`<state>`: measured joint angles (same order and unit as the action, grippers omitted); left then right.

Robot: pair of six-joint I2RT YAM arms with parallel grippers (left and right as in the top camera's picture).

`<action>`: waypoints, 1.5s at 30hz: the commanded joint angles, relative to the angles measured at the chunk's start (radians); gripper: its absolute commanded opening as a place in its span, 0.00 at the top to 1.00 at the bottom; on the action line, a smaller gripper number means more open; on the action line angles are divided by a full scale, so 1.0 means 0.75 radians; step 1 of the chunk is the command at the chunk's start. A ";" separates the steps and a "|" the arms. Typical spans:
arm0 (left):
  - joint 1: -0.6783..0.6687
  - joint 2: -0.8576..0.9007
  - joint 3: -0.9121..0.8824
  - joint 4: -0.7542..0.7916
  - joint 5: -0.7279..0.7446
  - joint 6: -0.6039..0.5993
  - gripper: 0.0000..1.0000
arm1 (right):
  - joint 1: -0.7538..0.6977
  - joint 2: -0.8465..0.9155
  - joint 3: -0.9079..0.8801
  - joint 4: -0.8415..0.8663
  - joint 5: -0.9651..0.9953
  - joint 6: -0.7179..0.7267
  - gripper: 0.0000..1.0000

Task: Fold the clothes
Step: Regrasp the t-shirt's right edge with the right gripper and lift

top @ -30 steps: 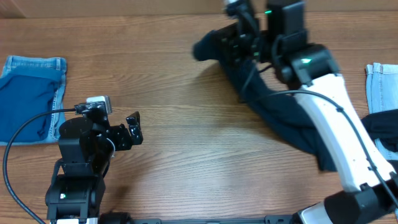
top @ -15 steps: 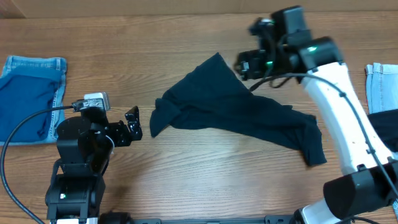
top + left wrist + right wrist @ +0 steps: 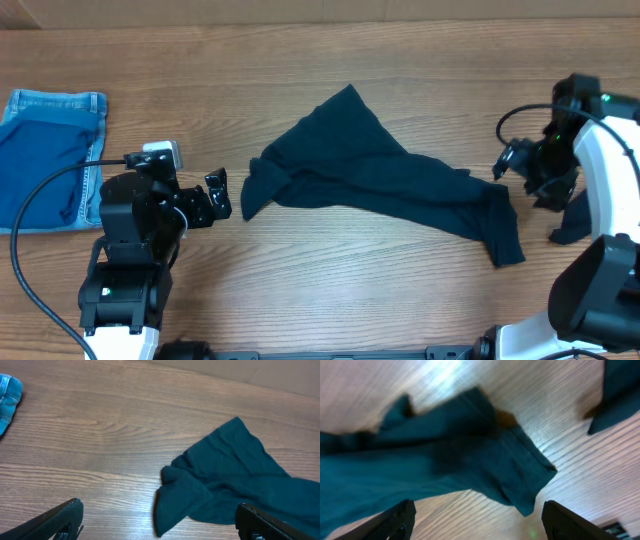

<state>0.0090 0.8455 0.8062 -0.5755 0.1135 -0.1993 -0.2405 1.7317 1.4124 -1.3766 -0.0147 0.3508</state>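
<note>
dark navy garment (image 3: 380, 185) lies crumpled mid-bench (image 3: 300, 300) as a slanted strip. it has a pointed corner (image 3: 348, 95) up top, a bunched lump (image 3: 262, 185) at its left end and a squared hem end (image 3: 505, 235) at lower right. nothing holds it.

left fingers (image 3: 217, 196) are wide apart w/ nothing between them, high above the table, left of the lump. right fingers (image 3: 512, 165) are also apart & empty per the right wrist view, near the hem end and above it.

handling, as a guess: thin, soft, light cloth w/ no stiffness. it'll drape and sag wherever it's not supported, and layers will cling & drag along together. matte, so prob. not slippery in a pinch, but it should slide easily over the wood. not fragile.

where to grab: edges/corners, not the middle. the hem end looks like a doubled seam, so a firmer bite for the right side. on the left, go for a free edge at the lump. pinching the lump itself likely takes several layers and keeps it twisted. it needs spreading flat before any fold.

also there: blue denim (image 3: 50, 150) far left, more denim (image 3: 612, 130) far right, and a second dark piece (image 3: 572, 225) by the right arm.
</note>
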 commanded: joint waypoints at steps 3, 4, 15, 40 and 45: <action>0.007 -0.003 0.036 0.008 0.013 0.036 0.00 | -0.032 -0.035 -0.235 0.097 0.008 0.038 0.16; 0.007 -0.003 0.036 0.010 0.013 0.036 0.00 | -0.032 -0.035 -0.274 0.125 0.003 0.038 0.16; 0.007 -0.002 0.036 0.025 0.014 0.036 0.00 | -0.004 -0.034 -0.489 0.325 -0.057 -0.014 0.85; 0.007 -0.002 0.036 0.046 0.014 0.036 0.00 | 0.312 -0.115 0.987 0.169 0.181 -0.401 0.96; 0.006 0.005 0.036 0.069 0.047 -0.001 0.00 | 0.303 -0.155 1.059 0.182 0.199 -0.402 0.96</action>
<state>0.0090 0.8467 0.8070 -0.5426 0.1165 -0.1997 -0.0116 1.6650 2.1643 -1.2419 0.0837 0.0303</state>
